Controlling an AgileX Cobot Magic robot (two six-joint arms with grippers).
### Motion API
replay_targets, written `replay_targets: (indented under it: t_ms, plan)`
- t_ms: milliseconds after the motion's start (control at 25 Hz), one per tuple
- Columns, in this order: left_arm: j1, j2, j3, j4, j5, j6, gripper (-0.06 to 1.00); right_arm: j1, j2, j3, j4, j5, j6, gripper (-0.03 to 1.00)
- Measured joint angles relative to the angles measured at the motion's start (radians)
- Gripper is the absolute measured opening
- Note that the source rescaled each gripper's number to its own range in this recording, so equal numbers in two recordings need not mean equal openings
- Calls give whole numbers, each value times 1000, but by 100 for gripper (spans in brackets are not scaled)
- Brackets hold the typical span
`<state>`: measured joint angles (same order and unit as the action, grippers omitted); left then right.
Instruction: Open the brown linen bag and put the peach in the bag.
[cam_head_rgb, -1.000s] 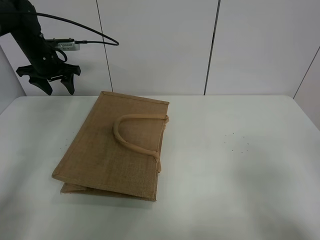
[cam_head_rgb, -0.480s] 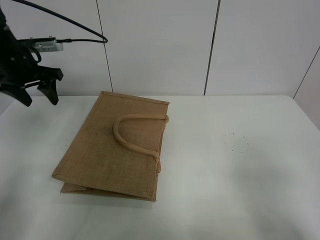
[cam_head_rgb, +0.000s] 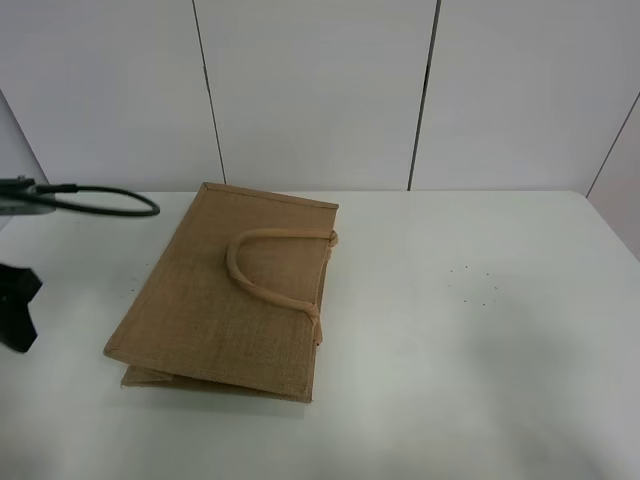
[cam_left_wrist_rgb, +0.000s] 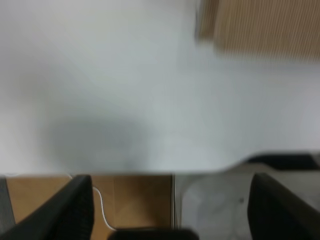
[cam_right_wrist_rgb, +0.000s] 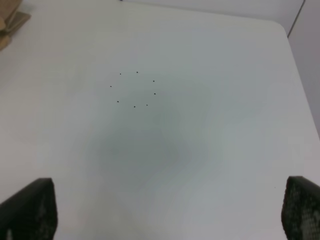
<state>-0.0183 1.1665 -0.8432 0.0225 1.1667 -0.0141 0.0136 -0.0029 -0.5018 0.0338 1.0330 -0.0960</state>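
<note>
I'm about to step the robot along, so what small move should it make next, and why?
Probably bring the left gripper back over the table toward the bag. The bag lies flat and closed, handle on top, and no peach shows in any view. Both grippers are open and empty, the left one at the table's front edge, the right gripper over bare tabletop.

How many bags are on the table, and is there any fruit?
1 bag: it lies flat on the left half of the table, its handle on top. No fruit shows in any view; whether one is hidden cannot be told.
</note>
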Motion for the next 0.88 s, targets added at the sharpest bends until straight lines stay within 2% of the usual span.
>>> replay_targets:
  t_ms: [200,400,880]
  plan:
    - [0,-236,210,0,-5,14,89,0,0,0,0,0,0,100]
    - [0,-451,328,0,-101,39,89,0,0,0,0,0,0,100]
    - [0,-872,339,-22,-115,40,89,0,0,0,0,0,0,100]
